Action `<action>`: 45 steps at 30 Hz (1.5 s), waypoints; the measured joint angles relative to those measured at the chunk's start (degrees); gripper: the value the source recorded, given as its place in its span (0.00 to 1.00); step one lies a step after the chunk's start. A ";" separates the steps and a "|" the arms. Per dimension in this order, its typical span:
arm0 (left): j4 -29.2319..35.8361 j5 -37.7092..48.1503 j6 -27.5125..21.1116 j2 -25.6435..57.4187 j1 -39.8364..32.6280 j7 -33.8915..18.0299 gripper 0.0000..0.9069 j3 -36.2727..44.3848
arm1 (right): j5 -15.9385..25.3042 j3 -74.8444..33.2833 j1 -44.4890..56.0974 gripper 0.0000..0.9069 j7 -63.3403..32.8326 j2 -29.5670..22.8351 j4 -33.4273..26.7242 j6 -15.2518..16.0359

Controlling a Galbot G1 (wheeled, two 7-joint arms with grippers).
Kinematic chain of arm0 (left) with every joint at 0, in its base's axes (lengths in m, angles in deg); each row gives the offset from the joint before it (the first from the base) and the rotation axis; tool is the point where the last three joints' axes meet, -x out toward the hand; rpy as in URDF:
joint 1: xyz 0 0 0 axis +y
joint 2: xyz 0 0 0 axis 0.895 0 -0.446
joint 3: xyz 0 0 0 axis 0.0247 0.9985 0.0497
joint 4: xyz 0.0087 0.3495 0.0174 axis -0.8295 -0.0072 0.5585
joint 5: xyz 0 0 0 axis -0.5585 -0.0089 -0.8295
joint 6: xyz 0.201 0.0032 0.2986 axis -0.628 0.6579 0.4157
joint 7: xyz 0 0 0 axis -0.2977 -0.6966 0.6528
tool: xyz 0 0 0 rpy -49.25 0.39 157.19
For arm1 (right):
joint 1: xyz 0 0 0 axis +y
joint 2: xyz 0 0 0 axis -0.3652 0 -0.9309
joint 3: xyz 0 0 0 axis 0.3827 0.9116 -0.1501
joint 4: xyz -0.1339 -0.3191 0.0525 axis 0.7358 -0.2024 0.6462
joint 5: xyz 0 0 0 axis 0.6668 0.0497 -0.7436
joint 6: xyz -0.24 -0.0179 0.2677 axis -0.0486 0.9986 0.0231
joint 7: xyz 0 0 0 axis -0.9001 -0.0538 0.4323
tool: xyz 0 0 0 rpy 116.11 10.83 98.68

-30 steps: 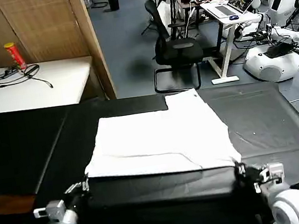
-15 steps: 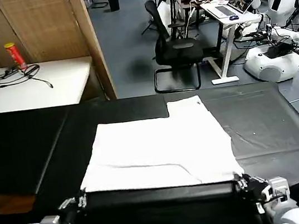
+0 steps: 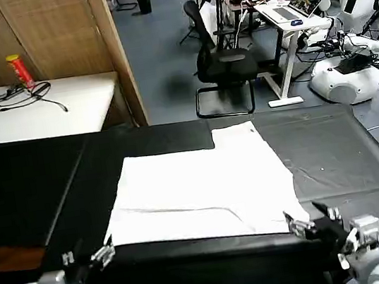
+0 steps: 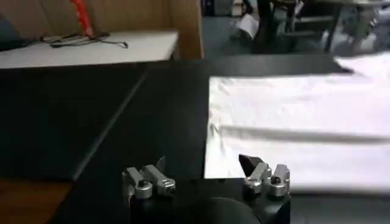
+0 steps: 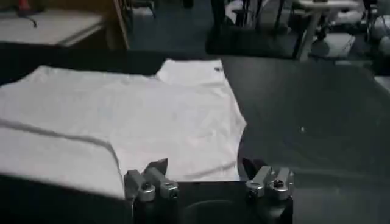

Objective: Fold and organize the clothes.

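The clothes are one white T-shirt [image 3: 204, 190], lying flat and folded on the black table [image 3: 334, 156], plain side up, one sleeve sticking out at the far right. My left gripper [image 3: 87, 257] is open just off the shirt's near left corner, holding nothing. My right gripper [image 3: 312, 221] is open at the near right corner, also holding nothing. In the left wrist view the shirt [image 4: 292, 115] lies just beyond the open left gripper [image 4: 204, 163]. From the right wrist the shirt's [image 5: 122, 115] near hem sits ahead of the open right gripper [image 5: 205, 165].
A white side table [image 3: 63, 107] with a red can [image 3: 19, 69] and cables stands at the back left beside a wooden partition [image 3: 51, 27]. An office chair [image 3: 224, 65], a desk with a laptop [image 3: 298, 8] and white robots [image 3: 350, 68] stand beyond the black table.
Both grippers drew the shirt's near hem a little toward me, then let go. They now stand open, slightly back from the hem.
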 joint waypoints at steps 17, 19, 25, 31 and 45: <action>-29.10 8.42 -1.51 2.06 -38.30 6.06 0.97 15.40 | -0.06 16.82 -37.61 0.97 -1.34 -2.33 -36.71 0.18; -33.23 8.46 -2.35 1.48 -42.22 7.02 0.97 17.40 | -0.05 18.77 -40.87 0.97 -1.12 -3.18 -40.84 0.92; -42.46 8.23 -4.77 0.49 -49.12 8.74 0.97 21.20 | -0.03 23.26 -48.62 0.97 -0.18 -5.31 -50.96 2.12; -46.88 6.79 -5.12 -0.34 -50.83 9.44 0.97 22.17 | 0.19 25.29 -53.57 0.97 0.51 -7.64 -57.98 3.28; -53.43 4.22 -3.06 -2.75 -53.53 12.64 0.97 23.78 | 1.45 26.56 -56.25 0.97 0.89 -9.85 -63.80 3.39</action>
